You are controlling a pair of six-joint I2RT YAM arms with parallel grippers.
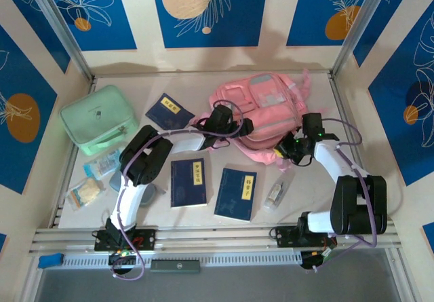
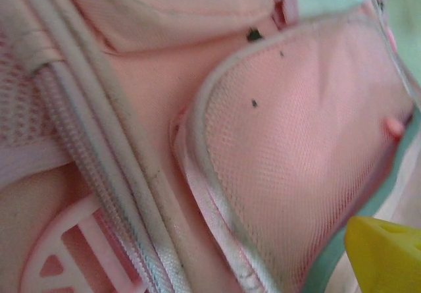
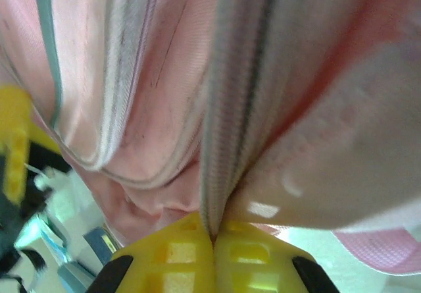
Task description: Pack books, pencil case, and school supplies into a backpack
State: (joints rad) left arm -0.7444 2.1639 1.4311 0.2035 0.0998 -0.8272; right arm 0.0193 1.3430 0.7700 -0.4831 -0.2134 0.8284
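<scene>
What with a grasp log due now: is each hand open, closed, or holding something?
Left hand: cannot be told; one yellow finger shows against the backpack.
Right hand: closed, pinching the backpack's zip seam.

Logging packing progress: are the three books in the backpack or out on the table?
Out. All three books lie flat on the table: one left of the backpack, two toward the near edge.

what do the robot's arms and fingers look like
The left arm and right arm have black joint housings and white links, each trailed by a lilac cable. Small green lights glow on the right one. The fingers are yellow plastic with recessed rectangular pockets.
</scene>
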